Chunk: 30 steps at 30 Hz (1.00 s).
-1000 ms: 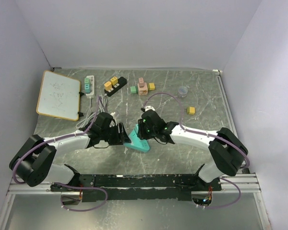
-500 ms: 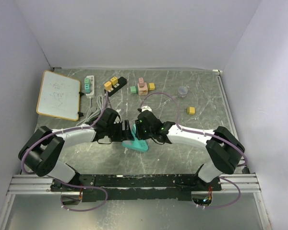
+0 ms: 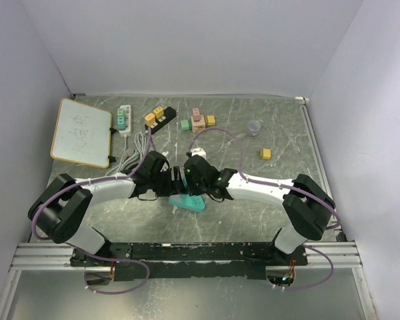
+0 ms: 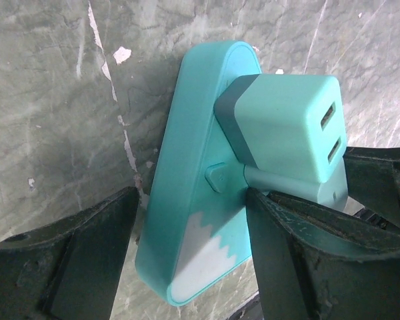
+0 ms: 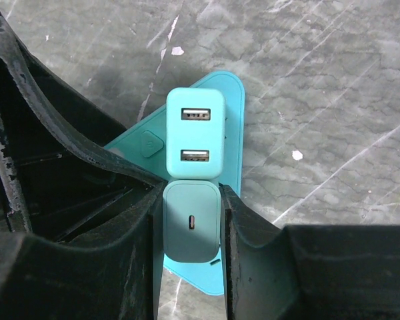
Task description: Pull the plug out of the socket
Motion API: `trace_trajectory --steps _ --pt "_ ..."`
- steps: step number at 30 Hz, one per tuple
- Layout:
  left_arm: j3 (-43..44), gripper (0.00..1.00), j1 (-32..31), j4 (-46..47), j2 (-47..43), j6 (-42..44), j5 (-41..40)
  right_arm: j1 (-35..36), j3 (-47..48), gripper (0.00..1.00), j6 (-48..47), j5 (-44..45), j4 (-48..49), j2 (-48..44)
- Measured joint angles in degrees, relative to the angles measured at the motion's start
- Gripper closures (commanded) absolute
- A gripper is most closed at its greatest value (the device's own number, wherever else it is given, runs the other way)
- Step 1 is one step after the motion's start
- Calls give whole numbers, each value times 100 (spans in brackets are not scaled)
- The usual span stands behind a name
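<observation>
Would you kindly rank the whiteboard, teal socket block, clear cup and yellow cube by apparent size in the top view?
1. whiteboard
2. teal socket block, partly hidden
3. clear cup
4. yellow cube

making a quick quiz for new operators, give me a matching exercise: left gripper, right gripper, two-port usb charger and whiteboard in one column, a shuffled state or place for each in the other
1. left gripper
2. right gripper
3. two-port USB charger
4. whiteboard

A. lying at the far left of the table
B. shut on the small single-port plug
C. open, fingers either side of the teal socket block
D. seated in the teal socket block, not gripped

Pairs: 1-C, 2-B, 3-D, 4-A
</observation>
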Motion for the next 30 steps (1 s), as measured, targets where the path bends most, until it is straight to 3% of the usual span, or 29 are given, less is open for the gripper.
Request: trace_trajectory --steps 15,20,26,30 --pt "-9 22 -68 225 142 -208 -59 -15 275 100 -15 229 -511 -13" --pt "-57 22 -68 378 205 -236 -262 -372 275 100 59 -175 -243 -643" --pt "-85 23 -70 450 190 -236 -271 -442 402 100 61 -15 -42 -968" --pt "-76 22 -74 470 101 -227 -271 -813 -44 100 -15 131 -122 -1353"
